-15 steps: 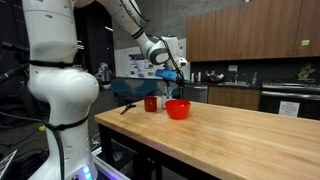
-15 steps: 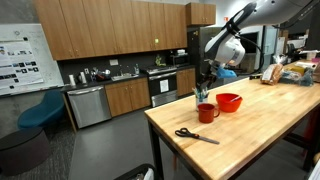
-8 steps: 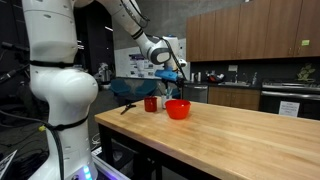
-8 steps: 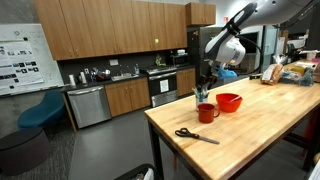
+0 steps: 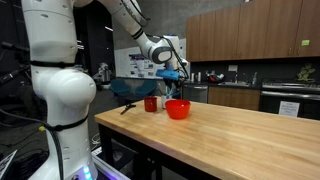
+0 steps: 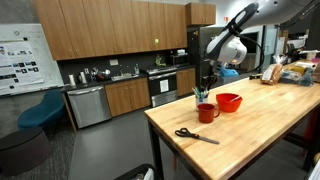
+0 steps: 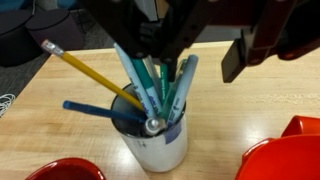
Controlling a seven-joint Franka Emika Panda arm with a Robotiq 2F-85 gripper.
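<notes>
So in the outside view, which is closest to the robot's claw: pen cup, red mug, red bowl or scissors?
From the gripper:
1. pen cup, right beneath it.
2. red mug and red bowl, beside the cup; too close to call.
3. scissors, farthest, at the table end nearest the camera.

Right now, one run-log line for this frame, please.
gripper: above pen cup, jaws among the pens, grip unclear | pen cup: upright on table, red mug and red bowl beside it | scissors: lying apart
</notes>
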